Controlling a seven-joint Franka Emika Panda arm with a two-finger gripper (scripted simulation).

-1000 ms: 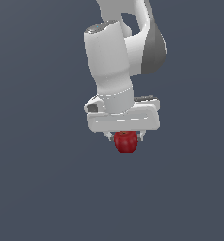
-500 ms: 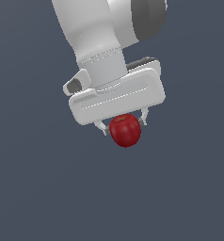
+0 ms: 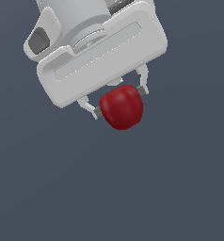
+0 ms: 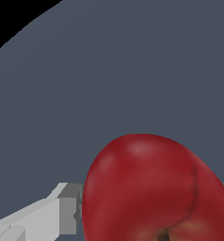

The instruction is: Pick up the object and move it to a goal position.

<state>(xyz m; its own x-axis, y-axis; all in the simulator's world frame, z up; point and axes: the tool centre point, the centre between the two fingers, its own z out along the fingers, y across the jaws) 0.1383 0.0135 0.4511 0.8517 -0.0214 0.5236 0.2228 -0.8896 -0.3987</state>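
Presently the claw [image 3: 120,100] is pinching the dark red apple-like ball [image 3: 122,107], one finger [image 3: 90,108] on each flank. Ball sits directly between and just beyond the fingertips, clear of any surface. No goal marker visible; carry direction undetermined.

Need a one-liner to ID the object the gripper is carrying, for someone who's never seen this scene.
In the exterior view, find the big white arm head filling the upper part of the picture. Just under it, the gripper has two thin fingers closed on either side of the apple. It is a small, glossy, dark red, slightly flattened ball, the only coloured thing against the grey background and white robot.
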